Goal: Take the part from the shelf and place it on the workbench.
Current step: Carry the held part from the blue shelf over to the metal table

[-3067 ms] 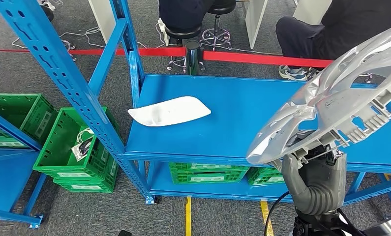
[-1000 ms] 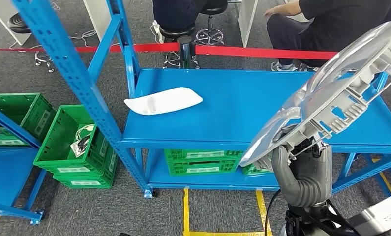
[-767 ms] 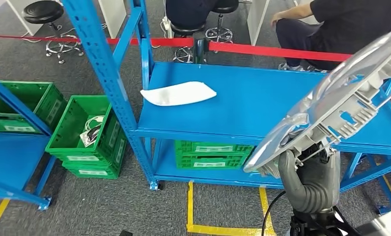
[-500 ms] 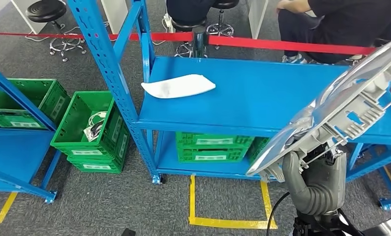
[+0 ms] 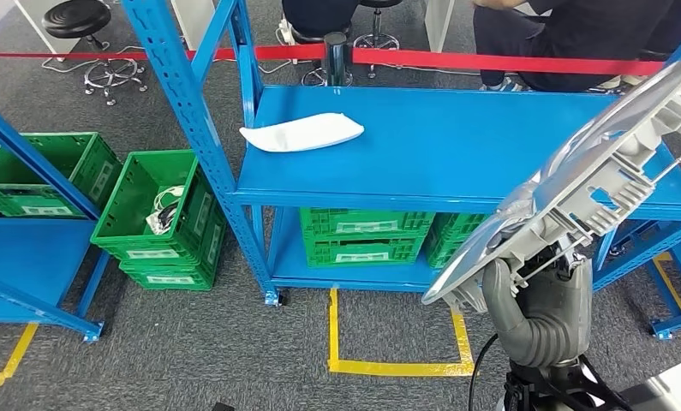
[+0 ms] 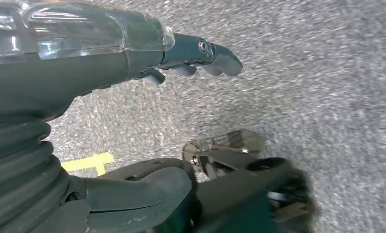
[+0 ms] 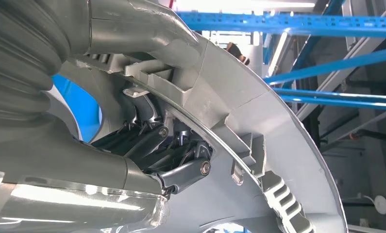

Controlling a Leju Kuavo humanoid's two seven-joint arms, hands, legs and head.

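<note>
My right hand (image 5: pixel 540 301) grips a large silver wheel cover (image 5: pixel 594 175) by its lower rim, holding it tilted up in front of the blue shelf (image 5: pixel 456 145). In the right wrist view the wheel cover (image 7: pixel 259 160) curves close over my right hand (image 7: pixel 147 145), whose dark fingers hook through its ribbed inner side. A white curved part (image 5: pixel 301 133) lies on the shelf's top level at the left. My left hand (image 6: pixel 132 53) hangs over grey carpet with its fingers loosely extended, holding nothing.
Green crates (image 5: pixel 367 235) sit on the shelf's lower level, and more green crates (image 5: pixel 152 218) stand on the floor left of it. A second blue rack (image 5: pixel 28 257) is at far left. Yellow floor tape (image 5: pixel 397 366), a red barrier tape (image 5: pixel 456 60), stools and seated people lie beyond.
The whole view has shifted as the camera moved: the shelf now sits higher and farther, with more floor and yellow tape showing. My right hand still holds the wheel cover the same way.
</note>
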